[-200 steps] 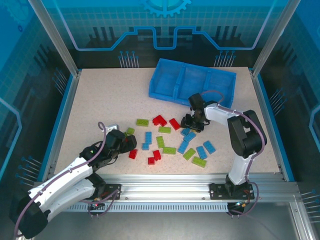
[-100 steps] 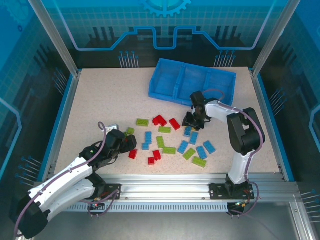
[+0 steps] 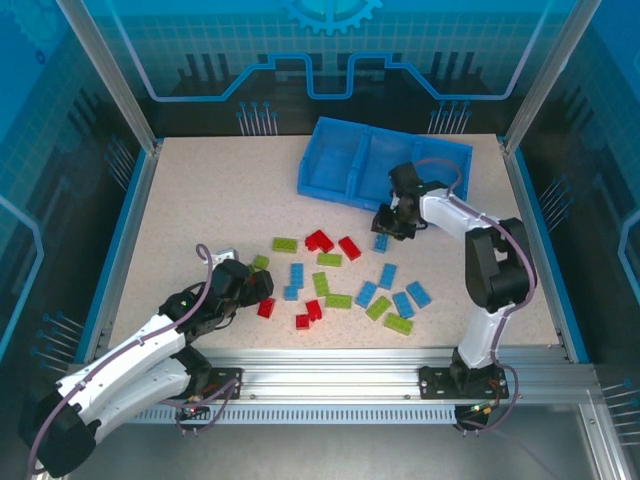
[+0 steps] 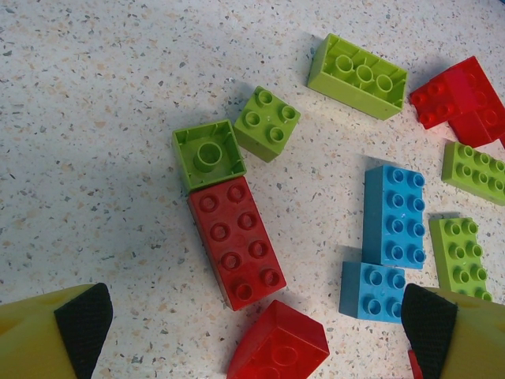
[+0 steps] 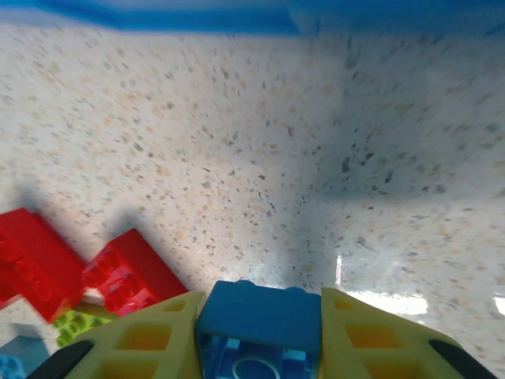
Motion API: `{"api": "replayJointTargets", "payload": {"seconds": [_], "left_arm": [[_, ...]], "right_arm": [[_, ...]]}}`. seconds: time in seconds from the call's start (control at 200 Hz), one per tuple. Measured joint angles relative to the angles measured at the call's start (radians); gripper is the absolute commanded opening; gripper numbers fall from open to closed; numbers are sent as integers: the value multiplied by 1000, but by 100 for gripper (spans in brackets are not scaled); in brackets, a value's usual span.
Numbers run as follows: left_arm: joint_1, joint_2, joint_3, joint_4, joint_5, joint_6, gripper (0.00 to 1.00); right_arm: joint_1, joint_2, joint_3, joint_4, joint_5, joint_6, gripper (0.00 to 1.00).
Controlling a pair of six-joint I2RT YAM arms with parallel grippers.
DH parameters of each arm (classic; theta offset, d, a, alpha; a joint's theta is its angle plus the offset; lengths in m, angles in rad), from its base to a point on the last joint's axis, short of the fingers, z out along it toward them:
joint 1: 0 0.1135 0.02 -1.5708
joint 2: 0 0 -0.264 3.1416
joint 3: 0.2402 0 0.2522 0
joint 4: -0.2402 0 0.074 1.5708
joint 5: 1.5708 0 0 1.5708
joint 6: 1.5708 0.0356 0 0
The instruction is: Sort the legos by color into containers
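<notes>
Legos [image 4: 237, 241], studded bricks, red, lime green, light blue, scattered

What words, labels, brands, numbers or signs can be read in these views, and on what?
None legible. The legos, the blue tray and the table carry no lettering or digits. The back panel has a gear outline and circuit-like lines, not text.
</notes>
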Motion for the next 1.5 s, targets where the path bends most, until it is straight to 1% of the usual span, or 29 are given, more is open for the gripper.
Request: {"api": "replayJointTargets", "payload": {"seconds": [0.095,0.2,0.295,0.395,0.52,0.675,0.79,0.875,0.92,0.965,1.02,1.055,1.09,1.13,1.175,1.276,1.396,1.501], "left_arm": [[0,0,0,0,0,0,99],[0,1,0,0,0,0,99],[0,8,0,2,0,0,99],[0,23,0,8,0,0,99],[0,43,0,16,0,0,99],[-1,89,23,15,-18,3,99],[-1,137,68,18,-37,8,99],[-1,180,106,26,-43,10,99],[-1,206,128,27,-44,11,99],[-1,237,154,28,-44,11,99],[-1,277,186,30,-44,11,99],[-1,301,207,30,-44,11,99],[-1,326,227,30,-44,11,99],[-1,351,249,29,-44,11,99],[-1,380,275,25,-44,11,99],[-1,416,315,19,-53,13,99],[3,428,336,19,-63,32,99],[22,430,341,20,-63,45,99]], "right_arm": [[-32,-60,34,-37,26,-31,33],[-95,-106,117,-80,53,-76,33],[-161,-117,191,-93,85,-110,33],[-217,-109,231,-98,124,-137,33],[-254,-39,275,-105,163,-167,32],[-254,79,312,-114,191,-214,32],[-254,145,343,-128,201,-240,36],[-254,183,378,-138,201,-254,37],[-254,200,401,-143,201,-259,40],[-254,217,427,-152,200,-261,48],[-255,233,454,-161,197,-268,53],[-254,240,468,-168,196,-270,61],[-255,242,478,-179,201,-272,72],[-257,242,485,-190,199,-269,78],[-259,242,492,-199,195,-256,80],[-259,239,498,-212,185,-242,79],[-254,213,478,-209,143,-216,78],[-227,196,492,-215,114,-201,78]]}}
